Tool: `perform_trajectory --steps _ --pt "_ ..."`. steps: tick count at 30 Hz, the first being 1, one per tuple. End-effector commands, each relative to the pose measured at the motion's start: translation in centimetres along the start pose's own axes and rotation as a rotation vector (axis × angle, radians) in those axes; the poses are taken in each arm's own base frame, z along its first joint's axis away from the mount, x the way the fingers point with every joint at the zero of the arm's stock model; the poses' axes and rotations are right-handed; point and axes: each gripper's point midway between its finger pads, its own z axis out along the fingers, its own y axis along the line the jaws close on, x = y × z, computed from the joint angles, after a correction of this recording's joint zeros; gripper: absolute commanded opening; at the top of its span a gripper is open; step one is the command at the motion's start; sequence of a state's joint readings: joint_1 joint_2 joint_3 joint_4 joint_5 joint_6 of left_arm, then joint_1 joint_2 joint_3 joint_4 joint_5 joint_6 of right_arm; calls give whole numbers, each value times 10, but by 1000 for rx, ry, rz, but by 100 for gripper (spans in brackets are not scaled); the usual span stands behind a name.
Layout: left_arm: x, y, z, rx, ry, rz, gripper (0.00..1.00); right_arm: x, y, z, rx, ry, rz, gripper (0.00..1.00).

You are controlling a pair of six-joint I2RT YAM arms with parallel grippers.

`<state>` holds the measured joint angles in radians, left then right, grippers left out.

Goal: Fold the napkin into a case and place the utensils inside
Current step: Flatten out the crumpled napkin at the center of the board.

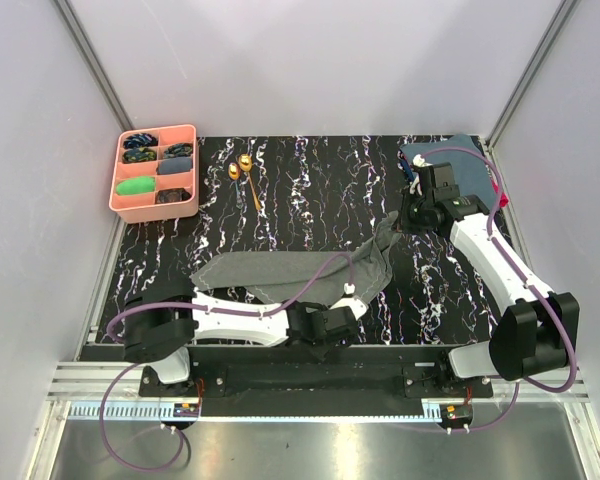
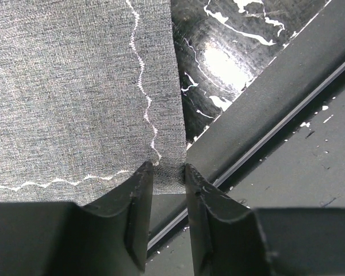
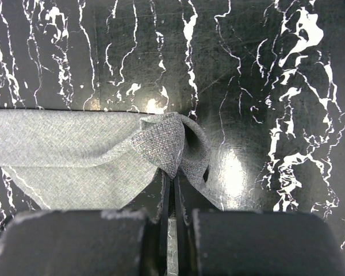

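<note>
The left gripper [image 2: 168, 172] has its fingers part-way apart astride the near corner of the napkin [image 2: 75, 86], right at the front edge of the bench [image 2: 230, 63]; the hem corner fills the gap, but I cannot tell whether it is truly pinched. The right gripper [image 3: 173, 178] is clenched on a bunched fold of the grey cloth, drawing its right-hand corner up into a peak. Between the two arms the napkin lies spread and rumpled on the near half of the marbled bench. Farther back to the left, the two gold utensils [image 1: 243, 171] lie side by side on the bare surface, just right of a pink tray [image 1: 155, 213]. Its compartments hold small dark blue bundles, a greyish one and a bright green item [image 1: 135, 186]. A blue cloth [image 1: 472, 158] lies at the far right corner.
</note>
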<state>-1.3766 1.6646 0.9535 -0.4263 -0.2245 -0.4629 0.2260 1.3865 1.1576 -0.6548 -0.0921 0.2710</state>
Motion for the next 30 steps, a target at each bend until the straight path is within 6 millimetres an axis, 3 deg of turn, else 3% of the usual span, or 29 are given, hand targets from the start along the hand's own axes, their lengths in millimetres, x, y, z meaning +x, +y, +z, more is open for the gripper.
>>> perform_trajectory --steps 1,4,11,12,13,14,15,16,19,20,22,26,27,29,30 --pt "-33 -8 -20 30 -115 -24 25 -11 9 -11 -44 -55 1 0" --pt "-37 -6 -26 21 -123 -25 1 -11 9 -10 -44 -51 4 0" --pt "-57 7 -60 -5 -212 -61 0 -15 -2 -10 14 -76 -9 0" --pt "-68 22 -69 -75 -256 -89 0 -17 -9 -10 48 -89 -10 0" --pt "-66 45 -77 -156 -246 -132 0 -19 -10 -12 60 -103 -14 0" --pt "-72 63 -93 -219 -285 -168 0 -22 -15 -14 84 -121 -17 0" --pt "-87 95 -114 -365 -363 -218 0 -28 -18 -17 105 -149 -20 0" --pt "-82 127 -129 -480 -356 -263 0 -31 -19 -20 109 -165 -25 0" --pt "-96 199 -187 -692 -473 -383 0 -42 -15 -29 98 -217 -35 0" --pt "-100 212 -209 -705 -526 -431 0 -44 -13 -32 85 -231 -36 0" --pt "-117 234 -244 -727 -620 -469 0 -53 0 -45 23 -273 -49 0" --pt "-146 243 -325 -701 -845 -446 0 -68 24 -82 -98 -386 -119 0" --pt "-153 245 -350 -694 -904 -455 0 -75 33 -106 -140 -452 -136 0" --pt "-158 248 -389 -693 -989 -438 0 -81 43 -134 -188 -521 -173 0" --pt "-162 246 -414 -657 -1052 -439 0 -85 55 -166 -249 -599 -205 0"
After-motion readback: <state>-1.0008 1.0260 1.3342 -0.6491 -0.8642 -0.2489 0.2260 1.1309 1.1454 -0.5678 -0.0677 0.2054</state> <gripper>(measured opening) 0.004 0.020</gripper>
